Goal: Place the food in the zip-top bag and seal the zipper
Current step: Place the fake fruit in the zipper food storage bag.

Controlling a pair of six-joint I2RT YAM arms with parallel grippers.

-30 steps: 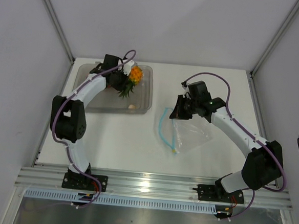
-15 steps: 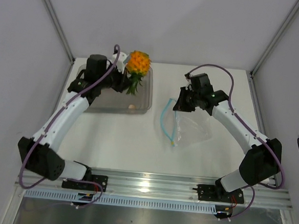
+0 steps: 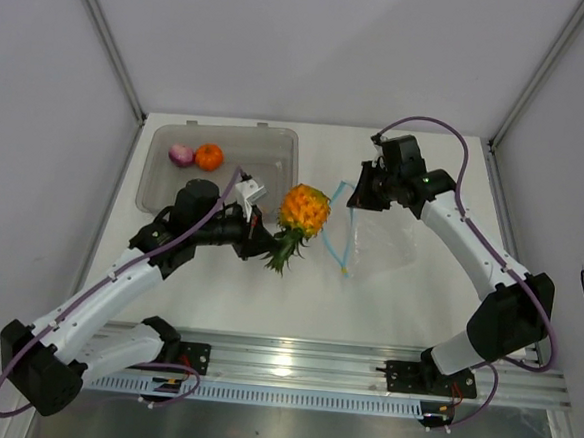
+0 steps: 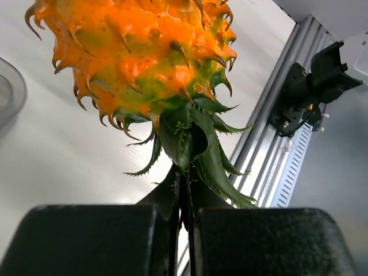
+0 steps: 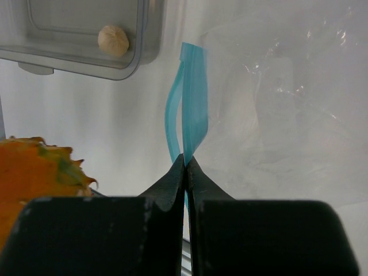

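Note:
My left gripper is shut on the green leaves of the orange-yellow pineapple and holds it above the table, just left of the bag's mouth. It fills the left wrist view, gripper below it. My right gripper is shut on the light blue zipper of the clear zip-top bag, lifting its mouth edge. The right wrist view shows the gripper, zipper and bag. The orange and the purple-red onion lie in the tray. The beige bulb lies there too.
The grey translucent tray stands at the back left of the white table. Grey walls close in the table on three sides. A metal rail with both arm bases runs along the near edge.
My left arm has carried the pineapple from above the tray right and toward the near edge, to beside the bag's mouth. My right gripper has lifted the zipper edge slightly back and right.

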